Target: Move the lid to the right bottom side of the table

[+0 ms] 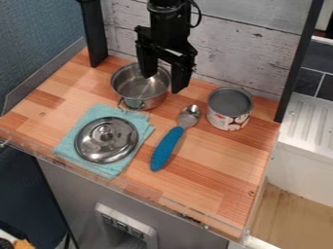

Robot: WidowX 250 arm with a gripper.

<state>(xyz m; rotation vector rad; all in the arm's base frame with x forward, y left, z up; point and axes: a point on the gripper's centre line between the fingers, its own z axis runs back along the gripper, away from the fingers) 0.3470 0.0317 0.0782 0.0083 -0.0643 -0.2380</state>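
Lid (pixel 106 139) of shiny metal lies knob up on the turquoise cloth (pixel 105 111) at the left front of the tabletop (pixel 218 168). The gripper (pixel 163 83) hangs by the metal pot (pixel 138 90), its fingers spread apart. A blue-handled spoon (pixel 168 147) lies between cloth and can (pixel 229 108).

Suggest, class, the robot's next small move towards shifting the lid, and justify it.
Probably bring the open hand over the lid's knob, ready to lower around it: the hand hangs by the pot, while the lid lies on the cloth, knob up with nothing on top.
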